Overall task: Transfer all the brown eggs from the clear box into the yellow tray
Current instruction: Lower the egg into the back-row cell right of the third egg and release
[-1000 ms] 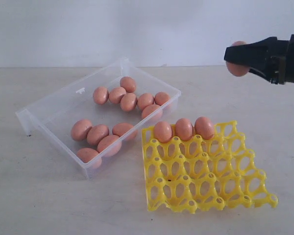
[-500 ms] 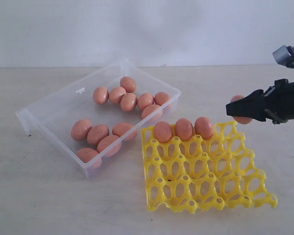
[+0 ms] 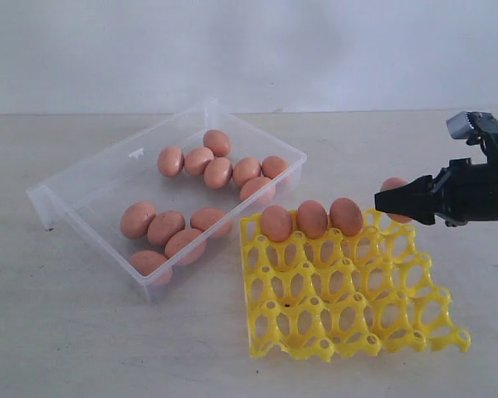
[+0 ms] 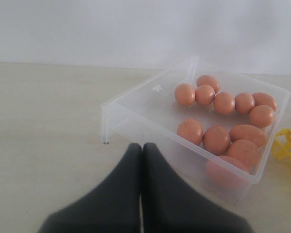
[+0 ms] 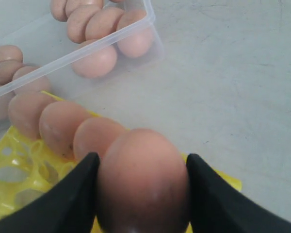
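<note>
Egg (image 5: 143,179), smooth, matte, orange-brown and oval, clamped between the two black wedge-shaped fingers (image 5: 72,199) of the right tool (image 3: 390,201), spread wide around the shell's sides. Held just over the corner of the yellow tray (image 3: 349,311) nearest that tool, next in line to three eggs (image 3: 311,218) seated along the tray edge below the tool's tips; whether touching the plastic, impossible to tell. Tray of bright glossy plastic, a roughly square lattice of round cup holes and short raised posts, the other cups open. Beyond the tray from the right tool, well apart from its tips, a clear box (image 3: 91,178): shallow, rectangular, faintly frosted, low walls under a rim, one corner close to the tray. Inside, brown eggs (image 3: 218,172) lying on their sides in two loose clusters, many touching. Left tool (image 4: 141,148) pressed fully together, dark tapered fingers meeting along a seam, gripping nothing, poised short of the box's nearest wall. Pale, faintly scuffed bench (image 3: 108,348), open surface on every side of box and tray, widest on the right tool's outer side.
</note>
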`<state>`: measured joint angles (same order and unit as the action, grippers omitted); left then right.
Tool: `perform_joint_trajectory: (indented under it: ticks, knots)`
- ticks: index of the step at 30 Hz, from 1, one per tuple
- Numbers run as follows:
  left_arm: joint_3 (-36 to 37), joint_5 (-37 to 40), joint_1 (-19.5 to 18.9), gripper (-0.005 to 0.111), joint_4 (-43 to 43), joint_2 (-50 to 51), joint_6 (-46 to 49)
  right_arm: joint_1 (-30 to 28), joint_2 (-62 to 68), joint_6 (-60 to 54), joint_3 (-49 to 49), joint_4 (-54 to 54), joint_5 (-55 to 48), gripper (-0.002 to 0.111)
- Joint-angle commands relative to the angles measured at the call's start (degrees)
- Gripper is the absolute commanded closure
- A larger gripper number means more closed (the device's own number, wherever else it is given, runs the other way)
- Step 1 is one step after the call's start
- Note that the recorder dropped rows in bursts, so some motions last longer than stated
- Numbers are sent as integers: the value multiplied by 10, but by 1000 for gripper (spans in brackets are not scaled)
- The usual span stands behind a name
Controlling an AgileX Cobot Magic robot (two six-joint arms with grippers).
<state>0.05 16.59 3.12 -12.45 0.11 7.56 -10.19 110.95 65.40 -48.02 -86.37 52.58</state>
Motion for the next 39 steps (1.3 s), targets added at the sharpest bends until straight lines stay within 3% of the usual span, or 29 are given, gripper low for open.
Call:
perform_joint_trajectory:
  ticks: [1, 12, 27, 29, 34, 36, 39]
  knots:
    - [-1, -3, -2, 111, -2, -1, 0, 1, 18, -34, -4, 44, 17, 109]
    - [-1, -3, -2, 111, -2, -1, 0, 45, 35, -97, -6, 56, 17, 109]
    - [-1, 8, -2, 111, -2, -1, 0, 47, 35, -98, -6, 79, -20, 107]
    - [-1, 8, -2, 111, -2, -1, 0, 47, 35, -101, -6, 88, -20, 101]
    - [-1, 8, -2, 111, 35, -1, 0, 47, 35, -105, -6, 95, -20, 58]
    - [-1, 8, -2, 111, 53, -1, 0, 47, 35, -104, -6, 95, -20, 51]
    - [-1, 6, -2, 111, 93, -1, 0, 47, 35, -104, -6, 95, -20, 52]
